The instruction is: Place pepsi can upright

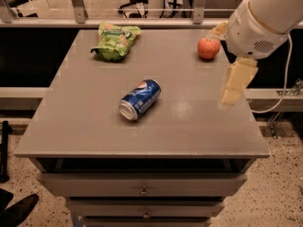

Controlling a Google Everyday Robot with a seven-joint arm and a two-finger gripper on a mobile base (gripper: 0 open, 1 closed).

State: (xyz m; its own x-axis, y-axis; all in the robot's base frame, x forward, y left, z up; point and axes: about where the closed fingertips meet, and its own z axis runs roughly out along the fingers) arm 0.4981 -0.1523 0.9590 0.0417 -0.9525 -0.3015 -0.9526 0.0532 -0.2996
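Gripper point(233, 90) hangs from my arm point(265, 20) above the right edge of the table point(85, 126), pale and pointing down; whether it stands wide or narrow I cannot tell from this view. Well to its left, near the middle of the tabletop, the pepsi can point(140, 99) lies on its side, one silver end turned toward the front edge and the round logo facing up, clearly apart from the gripper. Just beyond the gripper, toward the far right corner, sits a red apple point(208, 48). Farther off to its left, at the back of the table, lies a green snack bag point(115, 40). Lower down and to the gripper's left, drawers point(142, 186) run beneath the tabletop
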